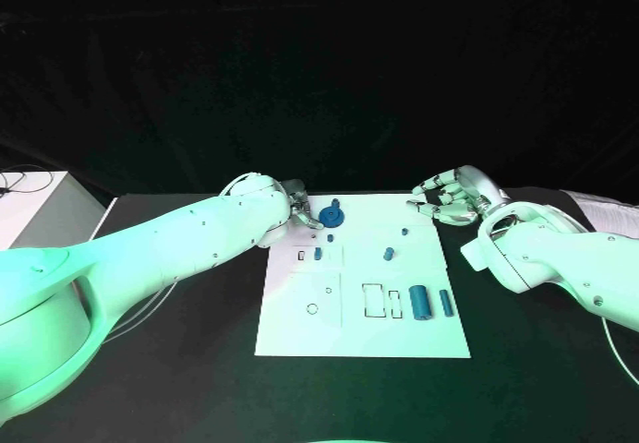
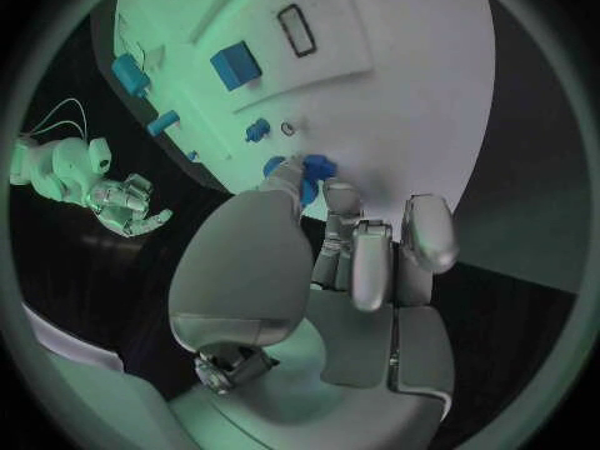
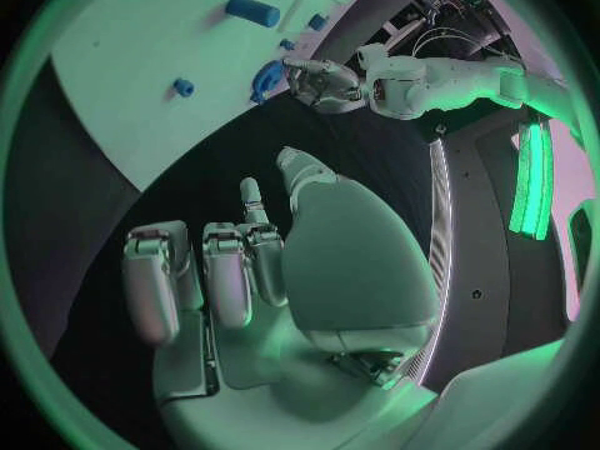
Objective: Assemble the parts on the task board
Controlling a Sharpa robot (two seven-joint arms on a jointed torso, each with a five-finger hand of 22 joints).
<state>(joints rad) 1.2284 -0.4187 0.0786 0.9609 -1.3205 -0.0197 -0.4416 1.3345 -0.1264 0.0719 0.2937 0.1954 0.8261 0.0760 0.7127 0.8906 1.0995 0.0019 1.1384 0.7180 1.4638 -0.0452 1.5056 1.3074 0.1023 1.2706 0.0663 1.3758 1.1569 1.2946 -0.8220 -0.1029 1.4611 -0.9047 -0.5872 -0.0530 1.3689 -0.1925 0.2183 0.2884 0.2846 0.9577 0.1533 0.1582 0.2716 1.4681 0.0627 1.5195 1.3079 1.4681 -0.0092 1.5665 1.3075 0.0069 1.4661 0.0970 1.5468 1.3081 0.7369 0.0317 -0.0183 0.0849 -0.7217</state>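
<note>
While the left hand is hanging over the far left corner of the task board, its fingertips are beside a round blue part at about eleven o'clock on the board (the left wrist view is showing the blue piece just beyond thumb and finger, right at the board's surface). The right hand is hovering off the board's far right corner, at roughly one o'clock, over the black desk; its fingers are curling loosely inward and holding nothing. The board is lying flat in the middle of the desk. Two small blue pegs are standing near its centre, and two blue cylinders are lying side by side toward four o'clock, just beside a pair of rectangular recesses that are sitting unfilled. A white box is sitting at the desk's left, near nine o'clock.
</note>
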